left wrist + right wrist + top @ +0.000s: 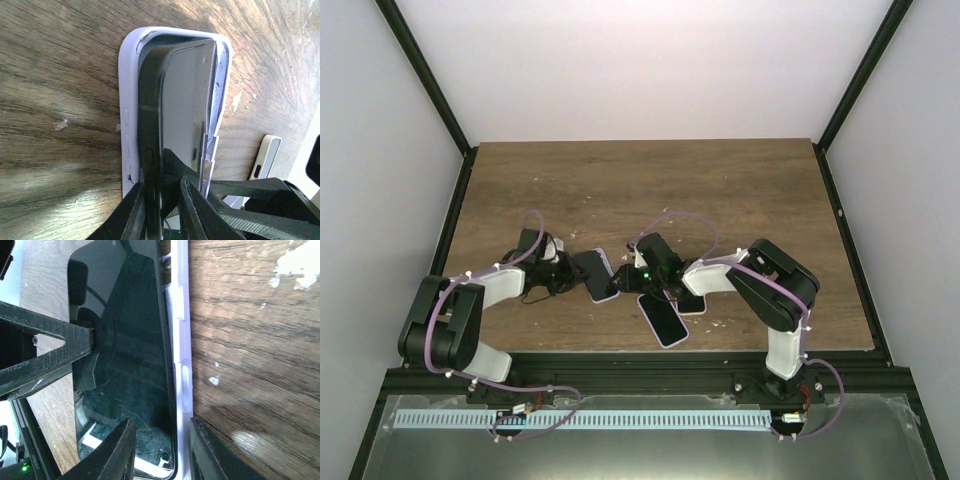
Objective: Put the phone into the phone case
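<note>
The black phone [599,277] lies half in the lavender case [606,259] at the table's middle. In the left wrist view the phone [187,95] stands tilted, its near long edge lifted above the case wall [128,100] and its far edge down inside. My left gripper [162,212] is slightly open at that raised edge; it also shows in the top view [570,277]. In the right wrist view my right gripper [162,452] is open astride the other side: one finger over the phone screen [125,340], one outside the case wall [181,340]. It also shows in the top view [628,272].
Two more phones lie near the front: a dark-screened one [663,320] and one [692,302] under the right arm. One of them shows pale-edged in the left wrist view [265,157]. White flecks [295,262] dot the wooden table [650,180]. Black frame posts stand at the sides.
</note>
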Motion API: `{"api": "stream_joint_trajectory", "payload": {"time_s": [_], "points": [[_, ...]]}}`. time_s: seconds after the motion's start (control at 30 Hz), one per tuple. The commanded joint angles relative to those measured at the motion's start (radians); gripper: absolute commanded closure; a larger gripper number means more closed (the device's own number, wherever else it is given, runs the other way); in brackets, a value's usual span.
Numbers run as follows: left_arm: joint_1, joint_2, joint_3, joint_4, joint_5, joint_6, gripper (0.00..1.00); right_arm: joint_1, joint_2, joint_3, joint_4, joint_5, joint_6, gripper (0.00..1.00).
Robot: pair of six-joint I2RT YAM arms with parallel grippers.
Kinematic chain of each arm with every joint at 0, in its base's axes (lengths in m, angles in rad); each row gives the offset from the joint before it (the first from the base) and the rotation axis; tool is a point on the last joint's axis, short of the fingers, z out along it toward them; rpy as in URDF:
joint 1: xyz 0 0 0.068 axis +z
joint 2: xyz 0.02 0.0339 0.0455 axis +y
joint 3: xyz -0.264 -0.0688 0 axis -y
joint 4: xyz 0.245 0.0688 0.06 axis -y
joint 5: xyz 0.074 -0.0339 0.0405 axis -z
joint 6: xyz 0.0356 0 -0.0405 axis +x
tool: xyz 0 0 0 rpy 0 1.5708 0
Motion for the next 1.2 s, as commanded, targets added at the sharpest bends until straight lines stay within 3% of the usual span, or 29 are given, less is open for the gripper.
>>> {"api": "stream_joint_trajectory", "payload": {"time_s": [0.0,0.13,0.37,0.47,0.73,0.9,1.17], "points": [[-0.005,0.038,0.018,-0.054,-0.024,0.040,0.80,0.009,0.003,-0.003,0.038,-0.028,0.000,0.70],[-0.004,0.066,0.036,-0.049,-0.025,0.044,0.78,0.014,0.020,0.004,0.057,-0.052,0.008,0.70],[-0.004,0.022,0.057,-0.144,-0.110,0.087,0.51,-0.015,0.003,0.024,0.011,-0.041,-0.058,0.70],[-0.003,-0.020,0.068,-0.188,-0.172,0.097,0.46,-0.059,-0.010,0.019,0.007,-0.051,-0.085,0.70],[-0.004,0.007,0.108,-0.222,-0.210,0.116,0.45,-0.089,0.060,0.084,0.004,-0.088,-0.118,0.70],[-0.004,-0.039,0.099,-0.215,-0.164,0.108,0.44,-0.089,0.101,0.108,0.017,-0.113,-0.109,0.70],[-0.004,-0.180,0.132,-0.338,-0.345,0.125,0.43,-0.089,0.094,0.107,0.027,-0.118,-0.124,0.70]]}}
